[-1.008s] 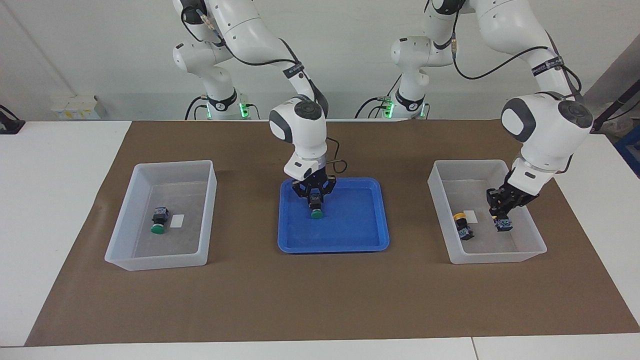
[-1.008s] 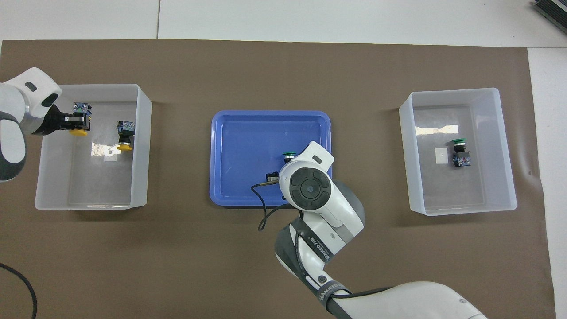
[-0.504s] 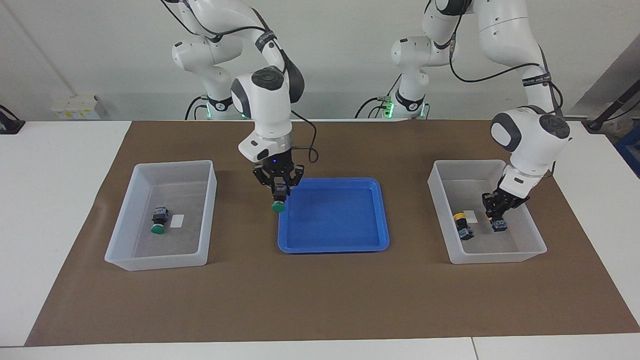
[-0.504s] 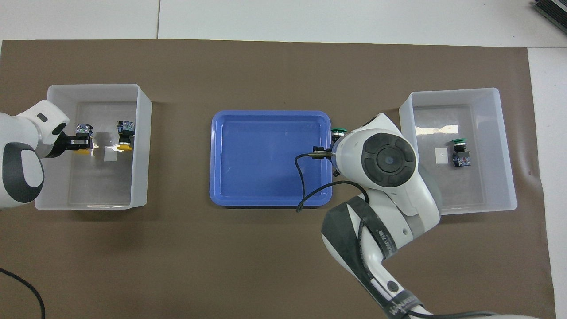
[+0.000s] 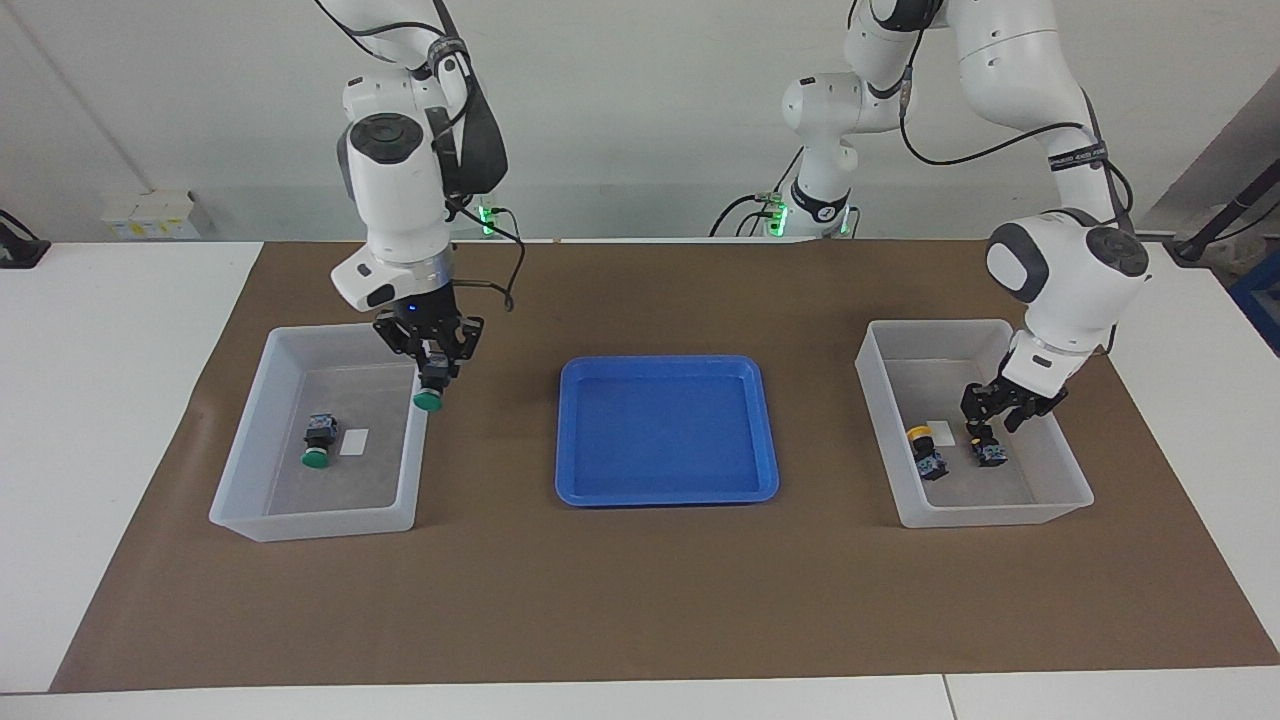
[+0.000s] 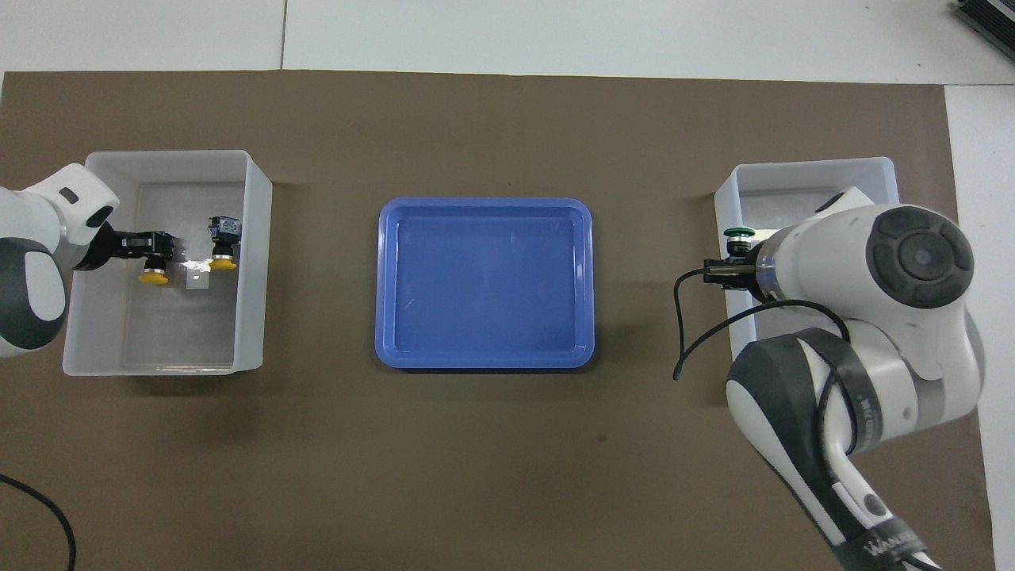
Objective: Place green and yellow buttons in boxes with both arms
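Observation:
My right gripper (image 5: 432, 378) is shut on a green button (image 5: 429, 401), cap sideways, up in the air over the tray-side wall of the box (image 5: 350, 327) at the right arm's end. In the overhead view its green cap (image 6: 739, 232) shows at that box's wall (image 6: 912, 317). Another green button (image 5: 318, 442) lies inside this box. In the other box (image 5: 930, 325), my left gripper (image 5: 992, 425) stands open just above a yellow button (image 5: 990, 454) lying on the floor. A second yellow button (image 5: 925, 450) lies beside it.
The blue tray (image 5: 665, 430) sits in the middle of the brown mat with nothing in it. In the overhead view my right arm's wrist covers much of its box. A small white label (image 5: 354, 441) lies on that box's floor.
My right arm carried the green button up from the tray and across to its box's wall. My left gripper lowered into its box and opened, leaving the yellow button on the floor.

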Tool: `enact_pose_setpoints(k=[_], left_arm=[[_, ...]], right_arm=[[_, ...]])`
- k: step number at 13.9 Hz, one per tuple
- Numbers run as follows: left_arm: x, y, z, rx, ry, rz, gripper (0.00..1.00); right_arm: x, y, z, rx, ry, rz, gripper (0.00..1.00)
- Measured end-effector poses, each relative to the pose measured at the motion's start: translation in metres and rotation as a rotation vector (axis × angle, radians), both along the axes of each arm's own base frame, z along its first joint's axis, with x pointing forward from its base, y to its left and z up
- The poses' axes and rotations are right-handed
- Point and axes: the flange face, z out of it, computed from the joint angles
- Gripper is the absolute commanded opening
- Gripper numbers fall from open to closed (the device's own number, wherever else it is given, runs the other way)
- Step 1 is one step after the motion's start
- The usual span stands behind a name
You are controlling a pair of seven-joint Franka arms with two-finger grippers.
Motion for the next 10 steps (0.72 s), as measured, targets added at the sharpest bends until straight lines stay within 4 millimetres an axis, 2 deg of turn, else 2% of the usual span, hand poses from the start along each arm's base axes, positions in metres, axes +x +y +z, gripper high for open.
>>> enact_pose_setpoints(k=[3,5,7,10], left_arm=[[0.016,-0.004,0.064,-0.015,0.043,-0.011,0.62],[0.019,-0.013,0.1,-0.024,0.073,-0.015,0.62],[0.018,-0.038,0.129,0.001,0.125,-0.022,0.62],[0.012,-0.092,0.173,0.058,0.184,-0.069,0.61]], right_arm=[[-0.001,-0.048,-0.011,-0.019,0.035,0.064,0.0],[-0.004,-0.076,-0.02,-0.017,0.059,0.09,0.0],[-0.004,-0.092,-0.029,0.001,0.071,0.114,0.0],[0.002,-0.11,-0.049,0.0,0.06,0.167,0.0]])
